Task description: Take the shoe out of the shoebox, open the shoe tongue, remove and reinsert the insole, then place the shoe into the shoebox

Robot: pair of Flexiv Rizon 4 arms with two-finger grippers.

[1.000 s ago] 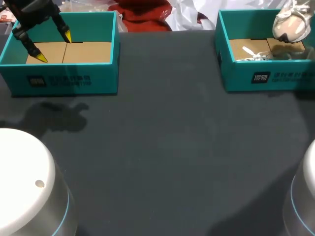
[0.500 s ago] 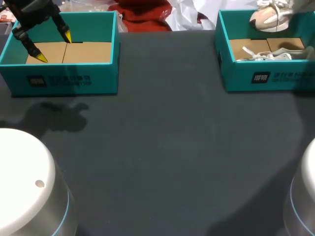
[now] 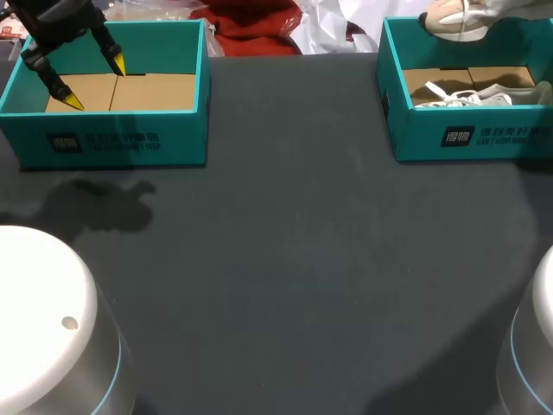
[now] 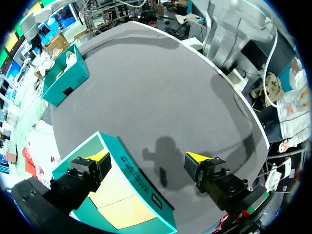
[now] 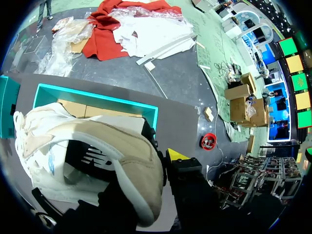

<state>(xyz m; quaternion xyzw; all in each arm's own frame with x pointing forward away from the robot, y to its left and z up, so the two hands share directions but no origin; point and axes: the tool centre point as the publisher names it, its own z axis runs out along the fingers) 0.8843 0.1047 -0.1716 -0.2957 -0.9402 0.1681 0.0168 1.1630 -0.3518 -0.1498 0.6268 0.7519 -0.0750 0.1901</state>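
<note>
The right gripper (image 5: pixel 158 170) is holding the shoe (image 5: pixel 87 141) by its back rim, near the heel. One yellow fingertip (image 5: pixel 177 155) is showing just beside the rim, and the other is hiding behind the shoe. The shoe is hanging in the air, so the fingers are most likely pinching it from both sides. In the head view the shoe (image 3: pixel 456 15) is floating above the far wall of the right shoebox (image 3: pixel 467 138). Another shoe (image 3: pixel 471 93) with white laces is lying inside that box.

The left gripper (image 3: pixel 93 82) is hovering over the left shoebox (image 3: pixel 112 143). Its fingers are spread wide and holding nothing.

The step in hand looks like putting the shoe back into the shoebox. To do it well, the right arm should be lining the shoe up over the right shoebox so that the toe and laces are clearing the box wall before it goes down. Then it should be lowering the shoe into the box. It should be setting it down beside the other shoe. The grip is only on a soft rim, so slow moves are safer. A quick swing could make the shoe slip or tip.
</note>
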